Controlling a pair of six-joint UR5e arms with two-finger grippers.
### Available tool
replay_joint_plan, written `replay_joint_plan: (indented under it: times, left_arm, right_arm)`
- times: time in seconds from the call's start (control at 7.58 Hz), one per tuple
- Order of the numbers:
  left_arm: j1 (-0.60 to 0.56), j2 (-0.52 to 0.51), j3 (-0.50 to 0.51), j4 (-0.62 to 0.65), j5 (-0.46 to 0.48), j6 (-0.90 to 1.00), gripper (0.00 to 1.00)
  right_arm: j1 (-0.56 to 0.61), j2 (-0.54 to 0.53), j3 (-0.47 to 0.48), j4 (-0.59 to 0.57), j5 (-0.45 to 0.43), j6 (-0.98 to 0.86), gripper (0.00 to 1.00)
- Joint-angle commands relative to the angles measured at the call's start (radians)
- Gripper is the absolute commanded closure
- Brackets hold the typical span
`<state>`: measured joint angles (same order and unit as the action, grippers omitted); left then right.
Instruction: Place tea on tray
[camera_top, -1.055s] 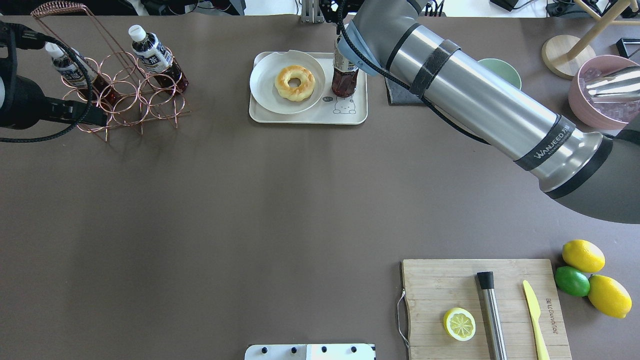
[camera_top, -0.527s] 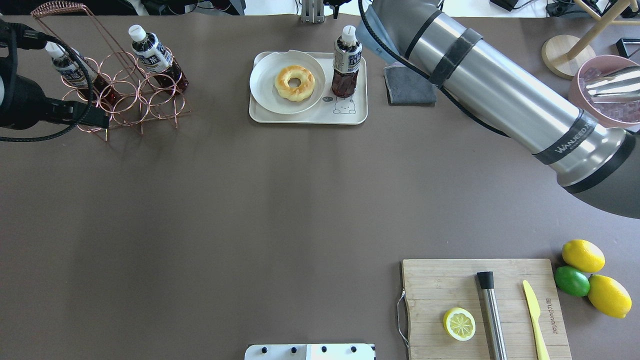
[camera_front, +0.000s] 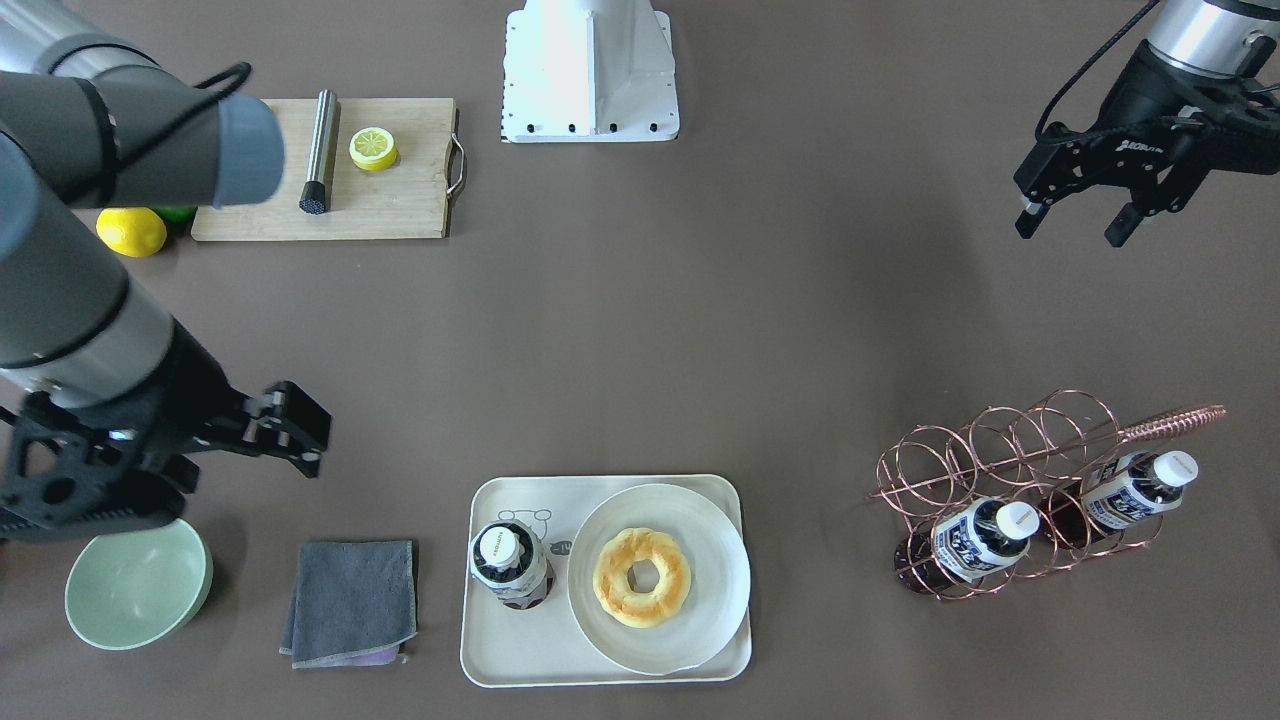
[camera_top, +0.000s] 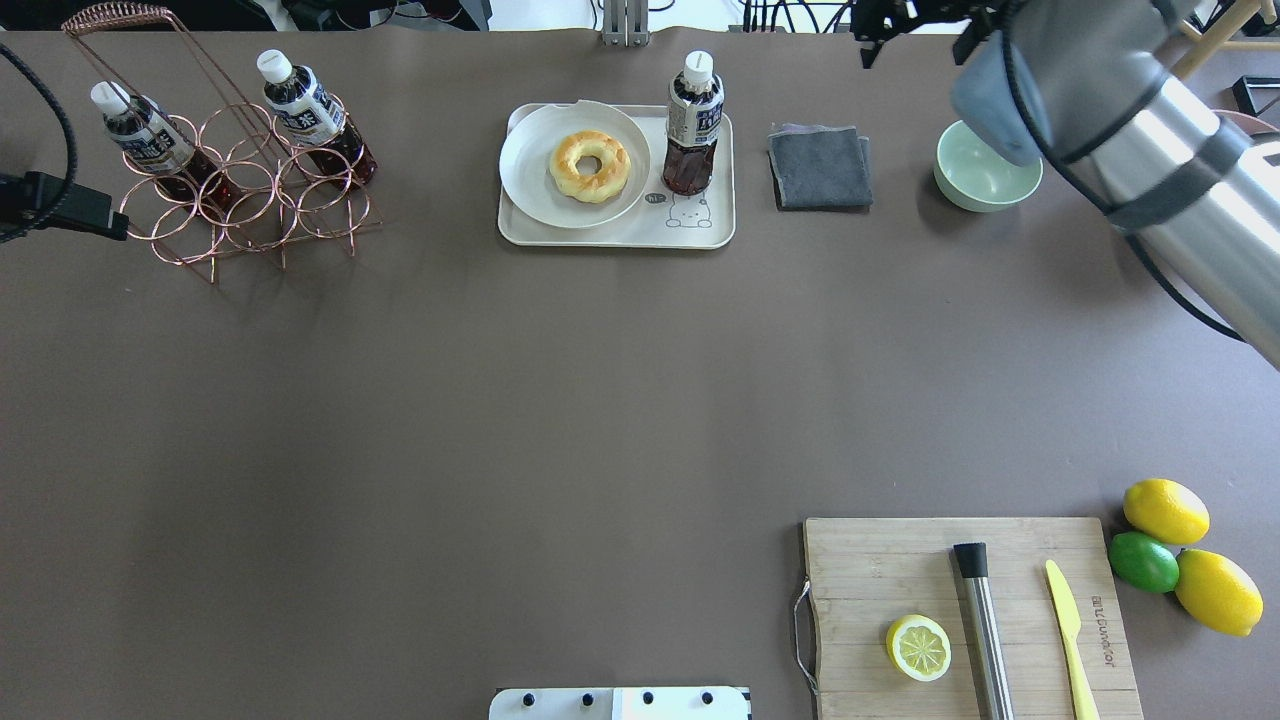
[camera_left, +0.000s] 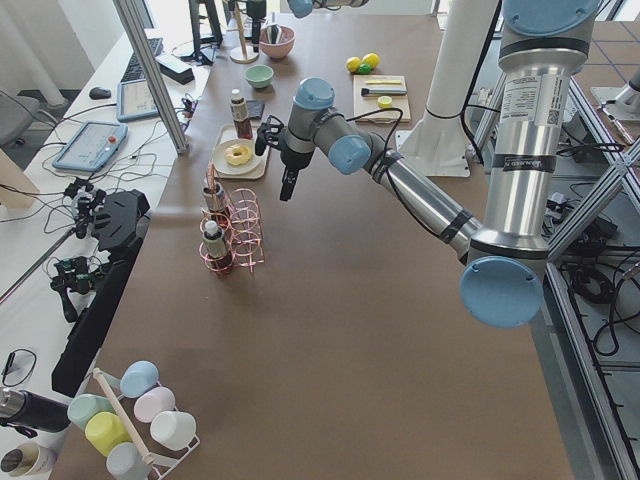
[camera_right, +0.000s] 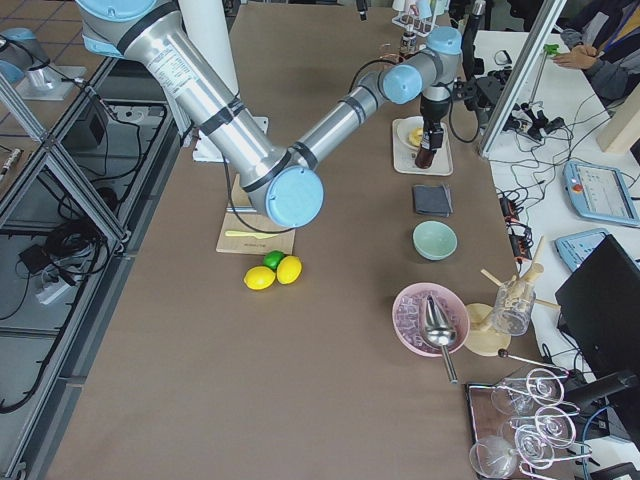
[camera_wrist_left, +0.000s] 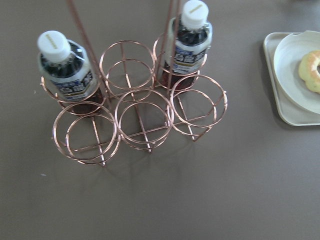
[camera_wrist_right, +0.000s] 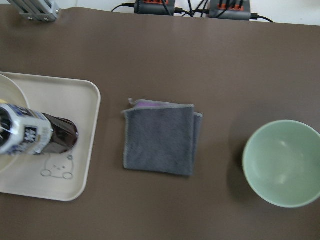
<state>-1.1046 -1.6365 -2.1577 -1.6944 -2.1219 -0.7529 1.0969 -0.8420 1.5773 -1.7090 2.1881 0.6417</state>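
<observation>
- Brown matting covered the long table (camera_top: 500, 420), with cables (camera_top: 790, 15) trailing beyond its far edge.
- A second earlier the right arm had lain across the tray (camera_top: 612, 238), hiding the top of the tea (camera_top: 693, 120). Since then it had swung clear toward the green bowl (camera_top: 985, 172), past the grey cloth (camera_top: 820, 168).
- That left the tea standing upright on the tray by itself. It stood just beside the plate (camera_top: 528, 170) with the doughnut (camera_top: 590, 165), next to the bear drawing (camera_top: 688, 210).
- From the front, the right gripper (camera_front: 305, 435) showed its fingers spread with nothing between them. I took the placing to be done and the arm to be backing off.
- The left gripper (camera_front: 1072, 220) hung with its fingers apart too, near the copper rack (camera_top: 250, 205) where two more bottles (camera_top: 140, 135) sat. It had drawn back toward the table's end.
- From overhead, the right gripper was cut off at the top edge. Its wrist camera caught only part of the bottle, with the cap out of frame.
- Label print was too small for me to read.
</observation>
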Motion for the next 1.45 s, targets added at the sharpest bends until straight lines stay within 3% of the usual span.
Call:
replay_joint_plan:
  times: [0.0, 0.26, 0.53, 0.79, 1.05, 1.32]
  left_arm:
    - [-0.151, 0.134, 0.019, 0.004, -0.097, 0.271, 0.03]
    - [-0.168, 0.177, 0.082, -0.001, -0.105, 0.397, 0.03]
    - [-0.248, 0.204, 0.149, -0.007, -0.108, 0.574, 0.03]
    - [-0.261, 0.225, 0.167, -0.014, -0.108, 0.598, 0.03]
    - [-0.320, 0.250, 0.229, -0.051, -0.108, 0.692, 0.03]
    - [-0.359, 0.257, 0.248, -0.067, -0.174, 0.748, 0.03]
  right_arm:
    - [0.104, -0.376, 0.283, -0.063, 0.036, -0.217, 0.00]
    - [0.181, -0.596, 0.296, 0.010, 0.070, -0.412, 0.00]
    - [0.242, -0.746, 0.293, 0.093, 0.068, -0.554, 0.00]
    - [0.322, -0.827, 0.286, 0.101, 0.077, -0.701, 0.00]
    - [0.342, -0.851, 0.282, 0.103, 0.094, -0.729, 0.00]
    - [0.360, -0.865, 0.270, 0.103, 0.094, -0.758, 0.00]
